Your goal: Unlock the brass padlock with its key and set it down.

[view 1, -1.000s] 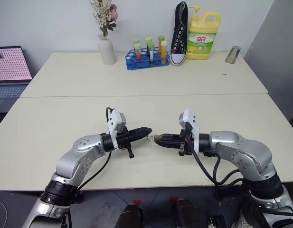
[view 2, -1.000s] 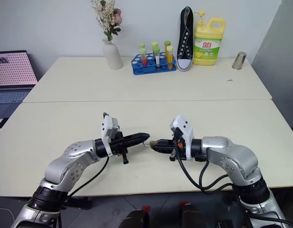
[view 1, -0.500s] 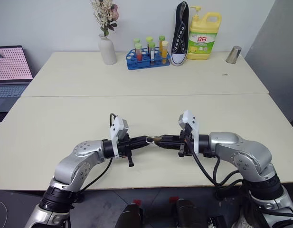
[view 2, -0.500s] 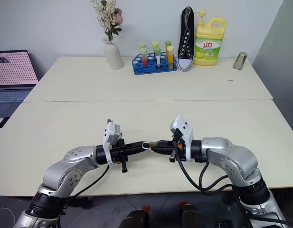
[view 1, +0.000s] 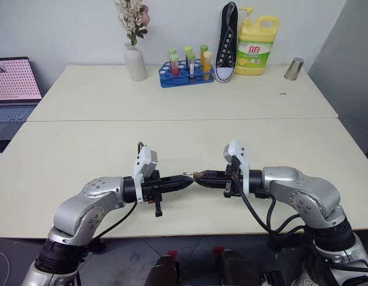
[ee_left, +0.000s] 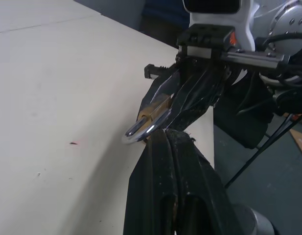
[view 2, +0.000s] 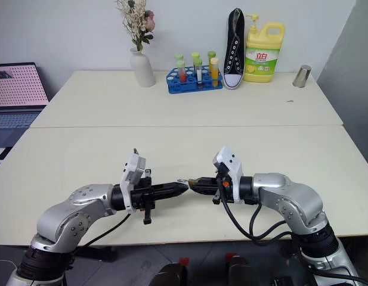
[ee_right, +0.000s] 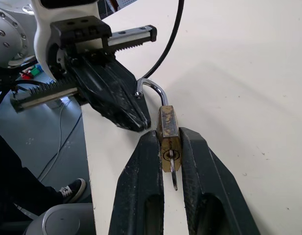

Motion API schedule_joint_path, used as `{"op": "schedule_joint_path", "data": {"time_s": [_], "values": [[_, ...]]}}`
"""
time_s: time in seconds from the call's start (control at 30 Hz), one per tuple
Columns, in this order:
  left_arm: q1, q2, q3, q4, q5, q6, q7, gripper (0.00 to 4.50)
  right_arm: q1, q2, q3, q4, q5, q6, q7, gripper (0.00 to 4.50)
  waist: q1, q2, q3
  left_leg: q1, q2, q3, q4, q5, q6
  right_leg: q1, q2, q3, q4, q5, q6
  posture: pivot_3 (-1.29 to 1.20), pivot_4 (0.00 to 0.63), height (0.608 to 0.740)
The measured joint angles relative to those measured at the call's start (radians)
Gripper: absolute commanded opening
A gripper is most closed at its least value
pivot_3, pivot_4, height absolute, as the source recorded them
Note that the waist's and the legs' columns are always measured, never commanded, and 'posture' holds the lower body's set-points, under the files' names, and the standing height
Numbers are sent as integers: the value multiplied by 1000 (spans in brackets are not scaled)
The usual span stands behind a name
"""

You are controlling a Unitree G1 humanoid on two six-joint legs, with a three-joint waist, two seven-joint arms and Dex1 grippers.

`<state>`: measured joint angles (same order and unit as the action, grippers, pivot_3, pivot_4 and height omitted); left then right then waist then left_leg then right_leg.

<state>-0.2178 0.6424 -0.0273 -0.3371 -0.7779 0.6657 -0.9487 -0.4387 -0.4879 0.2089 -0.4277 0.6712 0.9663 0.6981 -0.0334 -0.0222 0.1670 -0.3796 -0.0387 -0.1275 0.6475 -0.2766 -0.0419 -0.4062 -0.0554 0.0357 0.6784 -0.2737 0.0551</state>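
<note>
Jaws on your right gripper [ee_right: 165,161] are pinching the brass padlock [ee_right: 169,136] by its body, above the surface [view 1: 82,155]. Its long axis is running toward the left gripper [ee_left: 166,134], whose jaws are standing shut, tips just beside the shackle [ee_right: 151,88], which is swung open. You're likely opening the left gripper and drawing it back next.

**A pale room with two long tables**

Two cream tables [view 1: 172,137] stand pushed together, with a thin line between them. Behind them is a plain white wall [view 1: 70,30]. At the far edge sit a white vase [view 1: 135,62] with dried flowers, a blue rack [view 1: 184,76] of little tubes, a black shoe [view 1: 225,40] leaning on the wall, a yellow soap bottle [view 1: 256,44] and a shiny metal cup [view 1: 292,68]. A laptop [view 1: 14,83] with a pink screen sits off to the left. The floor [view 1: 130,262] below is grey. The light is soft and even.
</note>
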Motion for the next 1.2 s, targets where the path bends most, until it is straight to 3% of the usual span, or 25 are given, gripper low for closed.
{"op": "schedule_joint_path", "data": {"time_s": [0.13,0.4,0.53,0.7,0.8,0.9,1.2], "values": [[-24,-12,35,-7,-49,52,27,0,0,0,1,0,-4,0,1,132,1,0,0,0,0,0,0,0,0,0,0,0,0,0,0,0,150,740],[-28,-20,31,-5,-8,37,35,0,2,0,3,0,-4,0,4,132,0,0,0,0,0,0,0,0,0,0,0,0,0,0,0,0,150,740],[11,18,14,-12,94,-62,0,0,2,-1,7,1,-4,0,8,132,-1,0,0,0,0,1,-1,0,0,0,0,1,0,0,0,0,150,740],[96,110,13,9,340,-377,-56,0,4,-7,7,21,-4,2,14,132,2,0,0,0,0,2,-1,0,0,0,0,1,-1,0,0,0,150,740],[136,132,12,74,473,-616,-92,581,3,-2,8,42,-2,11,17,132,3,0,0,0,0,2,-1,0,0,0,0,1,-2,0,0,0,150,740],[183,131,11,114,540,-800,-114,1500,-7,23,13,85,6,52,17,132,1,0,0,0,1,2,-1,0,0,0,-1,2,-3,0,0,0,150,740],[236,128,-5,153,603,-1003,-129,4373,-73,74,104,242,-27,88,41,132,-2,1,1,0,1,2,-2,0,0,0,0,1,-2,0,0,0,150,740]]}}
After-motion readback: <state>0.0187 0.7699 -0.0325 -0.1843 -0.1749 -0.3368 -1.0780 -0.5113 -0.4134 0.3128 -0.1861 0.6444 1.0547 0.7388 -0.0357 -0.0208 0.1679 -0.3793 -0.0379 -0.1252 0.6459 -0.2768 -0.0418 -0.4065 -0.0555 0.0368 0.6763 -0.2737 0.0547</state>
